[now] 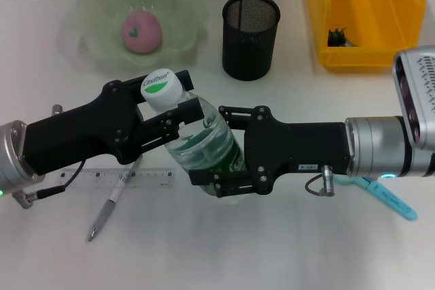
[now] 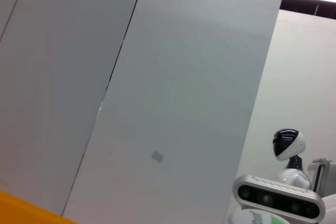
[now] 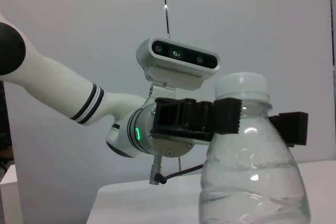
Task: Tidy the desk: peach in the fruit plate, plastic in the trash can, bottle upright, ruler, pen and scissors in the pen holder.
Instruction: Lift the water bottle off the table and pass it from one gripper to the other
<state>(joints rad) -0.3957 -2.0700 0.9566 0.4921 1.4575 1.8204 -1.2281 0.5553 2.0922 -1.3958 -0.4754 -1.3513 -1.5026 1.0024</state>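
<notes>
The bottle [image 1: 204, 142] has the left gripper [image 1: 170, 110] closing around its neck and is clamped at its body by the right gripper [image 1: 221, 161], above the counter [image 1: 272, 249].

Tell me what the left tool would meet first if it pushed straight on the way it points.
Nothing new: the left tool is already closing around the bottle's neck; straight beyond lies the right tool, probably.

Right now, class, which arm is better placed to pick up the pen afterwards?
Left. The pen lies by the ruler just below the left pincer; the right pincer, gripping the bottle, sits farther away.
</notes>
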